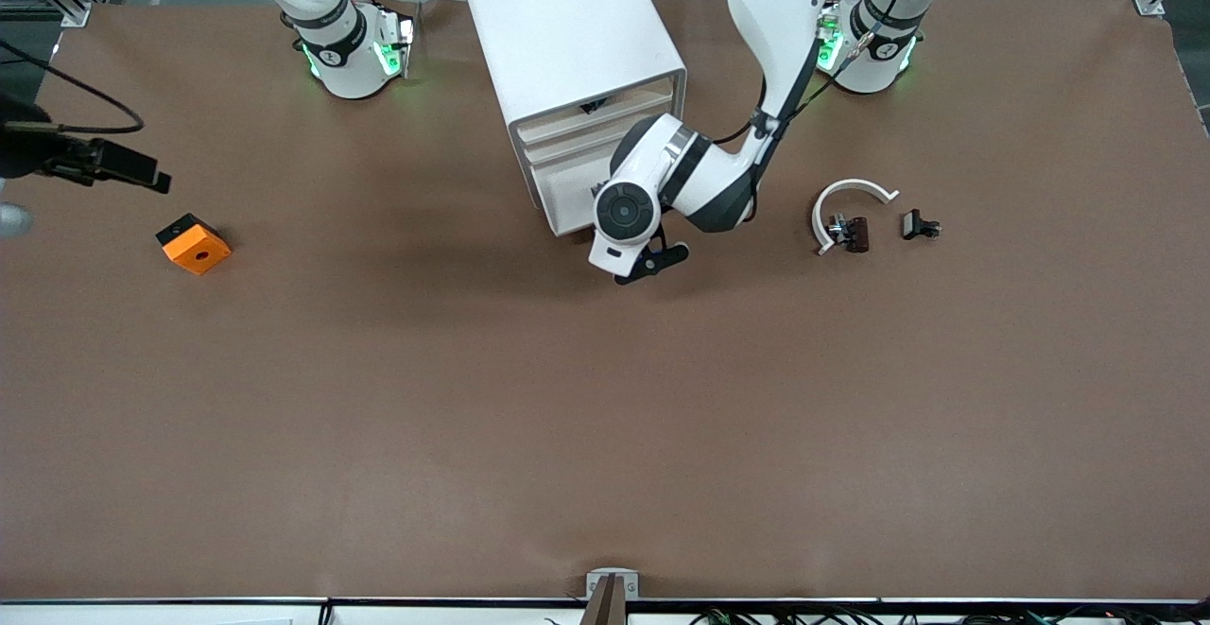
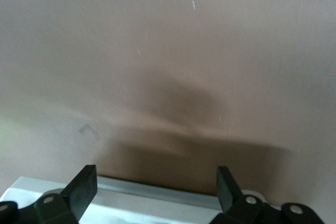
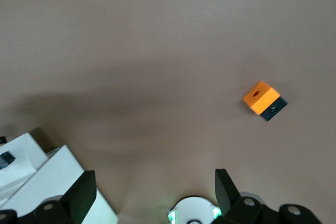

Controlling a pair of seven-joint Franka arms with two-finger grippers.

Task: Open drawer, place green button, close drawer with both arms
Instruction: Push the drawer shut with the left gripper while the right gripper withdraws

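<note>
1. White boxy cabinet point(image 1: 567, 39) with pale beige tray drawers: at 12 o'clock on the brown tabletop point(image 1: 605, 417) in the front view. It opens toward 5 o'clock.
2. The drawer point(image 1: 558, 147): it stands partly out from the cabinet. The left arm hides part of the lower fronts, but opening appears already done.
3. Tiny dark push button point(image 1: 921, 225): on the tabletop at 3 o'clock from the cabinet front, toward the left arm's end. It is untouched, and its cap colour cannot be told.
4. Small dark brown part with a white curved strip point(image 1: 848, 220): just beside the button, at its 9 o'clock.
5. Orange block with a hole point(image 1: 193, 244): at 9 o'clock, toward the right arm's end.
6. Left gripper point(image 1: 652, 261): low over the tabletop, just in front of the cabinet. The fingers point(image 2: 84, 184) are spread and hold nothing. A pale edge shows between them, its identity unclear.
7. Right gripper point(image 3: 155, 179): high over the tabletop near the orange block, moving. The fingers point(image 3: 81, 192) are wide apart and empty.
8. Progress: judged near the end. Opening is done; closing remains to be finished.
</note>
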